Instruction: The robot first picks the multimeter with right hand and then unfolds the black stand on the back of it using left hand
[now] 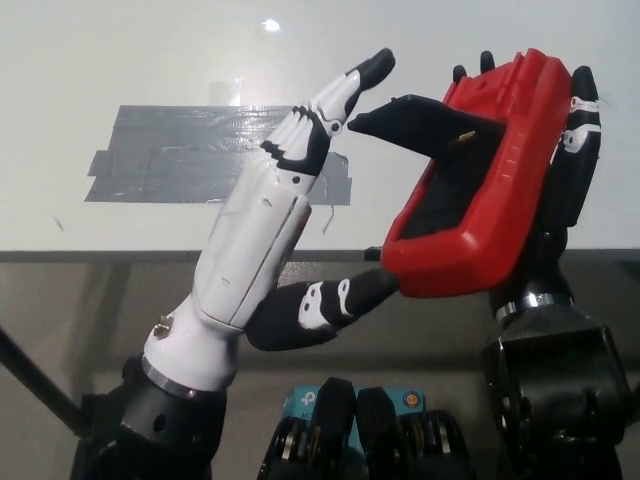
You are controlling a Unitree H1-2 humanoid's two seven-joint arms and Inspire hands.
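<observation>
multimeter (pixel 480 190): red, tilted upright, back showing | black stand (pixel 415 118): swung out

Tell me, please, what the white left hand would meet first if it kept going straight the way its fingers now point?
Probably the black stand, swung out from the back of the red multimeter held in the right hand. The left hand points up-right, fingers just beside the stand's tip; depth is unclear.

A single head view looks steeply down and close over the front edge of the white table (pixel 120 60), whose grey tape patch (pixel 170 155) lies left of centre, with the dark floor farther from the camera than that patch and no second view to share anything.
</observation>
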